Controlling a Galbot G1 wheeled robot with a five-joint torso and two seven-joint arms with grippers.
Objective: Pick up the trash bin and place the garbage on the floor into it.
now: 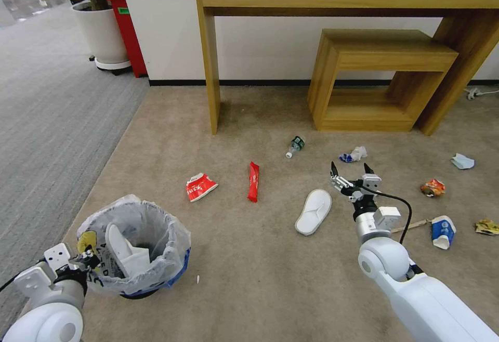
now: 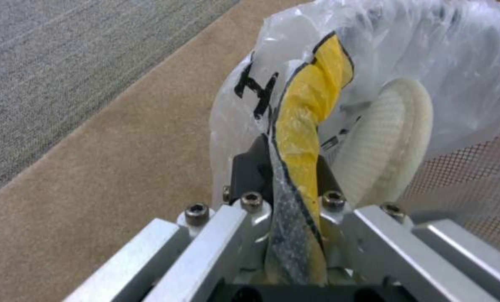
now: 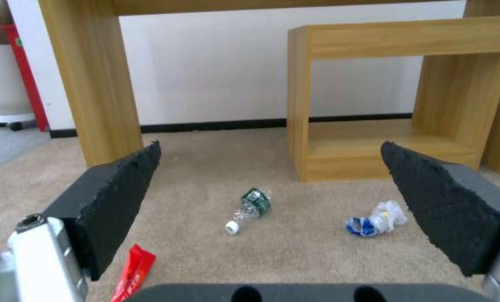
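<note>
Left gripper [image 1: 88, 258], lower left of frame, clamped on bagged rim of trash bin [image 1: 136, 243]; one white slipper [image 1: 125, 251] already inside. Bin looks light, liner crinkly and slippery, so rim pinch may slide. Floor [image 1: 249, 259] litter mid-frame: red-white carton [image 1: 200, 186], red wrapper [image 1: 253, 181], crushed bottle [image 1: 294, 146], second slipper [image 1: 314, 211]. Slipper soft, flat, light; best taken at edge. Right gripper [image 1: 352, 171], centre right, fingers spread wide, empty, just beyond slipper.

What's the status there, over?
Left pincer shut on bin rim. Right pincer open above floor. One slipper binned, another slipper beside right pincer. Nothing blocking.
</note>
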